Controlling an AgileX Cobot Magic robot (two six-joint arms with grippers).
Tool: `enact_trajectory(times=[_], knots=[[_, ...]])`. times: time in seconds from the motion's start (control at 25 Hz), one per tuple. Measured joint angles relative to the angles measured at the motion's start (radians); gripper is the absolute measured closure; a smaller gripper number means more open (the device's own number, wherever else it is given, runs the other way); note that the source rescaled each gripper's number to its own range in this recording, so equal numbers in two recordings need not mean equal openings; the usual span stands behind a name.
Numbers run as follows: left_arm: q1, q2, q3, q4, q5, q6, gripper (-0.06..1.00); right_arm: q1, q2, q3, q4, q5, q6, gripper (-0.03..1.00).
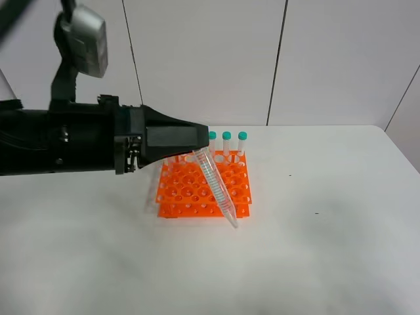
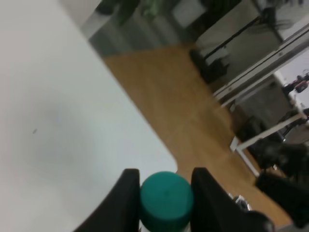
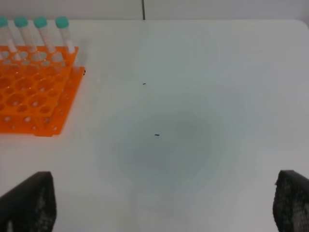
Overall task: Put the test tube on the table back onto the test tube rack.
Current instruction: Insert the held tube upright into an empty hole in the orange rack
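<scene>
The left pincer (image 2: 165,180) was pinching the test tube (image 1: 217,189) by its teal cap (image 2: 166,200), with one black finger pressed to each side. In the high view the tube hung slanted across the middle of the frame. Its cap end was hidden in the pincer and its pointed tip sat low at the front right corner of the orange rack (image 1: 184,190). Whether that tip touched the table (image 1: 328,249) could not be told. The right pincer (image 3: 163,193) was spread wide and held nothing.

The likely trouble lay in that slant. Held only by the cap, the tube could swing or slip in the grip. If it were lowered before standing upright, its tip would probably catch a hole's edge and shove the rack across the smooth top. A careless sweep toward the back row might also knock the standing tubes (image 1: 226,141).

The table was plain matte white, with a few tiny dark specks (image 3: 156,135) and a rounded corner. Beyond it lay a wood floor (image 2: 164,96) and blurred dark furniture. Pale wall panels (image 1: 328,59) filled the top of the high view.
</scene>
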Motion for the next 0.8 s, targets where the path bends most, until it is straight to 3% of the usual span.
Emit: enact_trajectory(times=[0.2,0.52,0.64,0.8], knots=[[0.000,-0.102,0.000,0.024,-0.016,-0.007,0.94,0.000,0.000,0.000,0.000,0.000,0.000,-0.01],[0.000,-0.153,-0.005,0.229,-0.213,-0.059,0.94,0.000,0.000,0.000,0.000,0.000,0.000,-0.01],[-0.005,-0.153,-0.026,0.498,-0.324,-0.186,0.94,0.000,0.000,0.000,0.001,0.000,0.000,-0.01],[-0.039,-0.153,-0.078,1.004,-0.462,-0.583,0.94,0.000,0.000,0.000,0.001,0.000,0.000,-0.01]])
